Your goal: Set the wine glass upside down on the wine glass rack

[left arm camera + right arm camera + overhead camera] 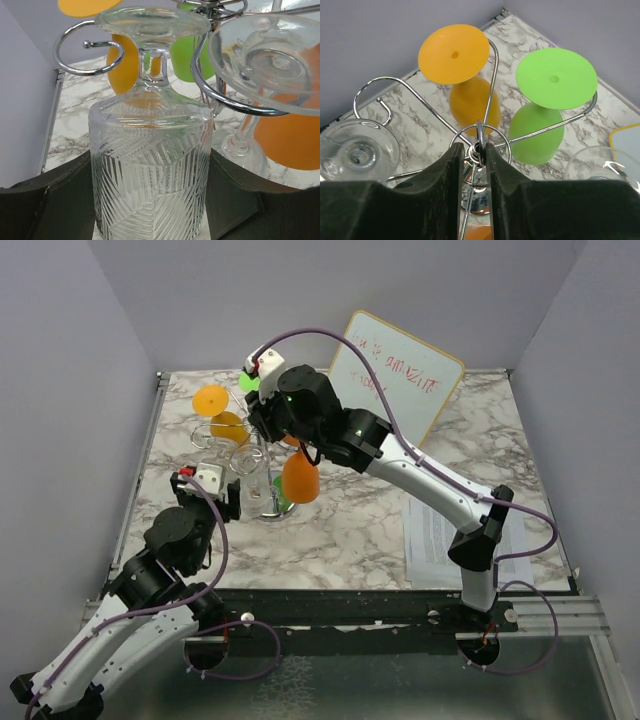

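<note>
The wine glass (150, 190) was inverted, stem vertical, foot up, left pincer (150, 154) clasping its bowl; right pincer (475, 150) pinched the wine glass rack (493, 85).

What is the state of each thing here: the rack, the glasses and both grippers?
wine glass rack: upright.
patterned wine glass: upside down, gripped.
orange glass: hanging upside down.
green glass: hanging upside down.
plain clear glass: hanging upside down.
left gripper: shut on the patterned wine glass.
right gripper: shut on the wine glass rack.
</note>
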Robot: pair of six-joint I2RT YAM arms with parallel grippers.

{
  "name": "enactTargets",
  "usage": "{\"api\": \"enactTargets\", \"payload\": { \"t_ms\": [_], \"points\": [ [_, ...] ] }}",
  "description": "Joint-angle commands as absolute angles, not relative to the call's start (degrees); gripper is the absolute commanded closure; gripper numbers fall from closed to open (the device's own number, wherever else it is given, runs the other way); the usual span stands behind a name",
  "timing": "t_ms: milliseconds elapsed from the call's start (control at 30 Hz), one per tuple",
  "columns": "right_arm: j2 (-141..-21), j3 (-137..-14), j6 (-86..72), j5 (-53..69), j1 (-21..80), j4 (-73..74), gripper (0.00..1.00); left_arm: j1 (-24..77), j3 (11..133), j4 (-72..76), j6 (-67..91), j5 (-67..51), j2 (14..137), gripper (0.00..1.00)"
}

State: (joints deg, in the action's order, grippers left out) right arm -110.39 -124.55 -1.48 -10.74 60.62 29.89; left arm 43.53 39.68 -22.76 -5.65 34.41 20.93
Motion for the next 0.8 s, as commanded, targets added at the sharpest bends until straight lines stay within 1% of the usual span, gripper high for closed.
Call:
{"api": "enactTargets", "payload": {
  "t_ms": [0,133,200,233,433,767],
  "points": [
    [-111.8,-126.8,1.8,-7.4,60.1,29.4,0.76,43.8,41.6,-19.3,-5.4,33.9,23.8,1.0],
    [-112.2,-127.1,2.9,-8.7,60.1,29.2,0.88,43.8,42.6,-20.8,-4.1,34.2,26.1,1.0],
    [-112.3,-127.0,3.5,-9.8,60.0,29.0,0.97,43.8,42.8,-21.0,-3.1,34.4,26.4,1.0],
    [-112.2,-126.8,4.0,-10.7,60.0,29.0,0.99,43.8,42.8,-20.8,-2.9,34.5,26.4,1.0],
    [-110.2,-125.5,7.0,-14.2,60.0,26.8,0.99,43.8,43.4,-20.2,-2.3,33.7,26.6,1.0],
    [-110.6,-131.0,11.9,-20.3,60.0,27.4,0.99,43.8,42.3,-17.9,-0.2,31.7,25.6,1.0]
  ]
}}
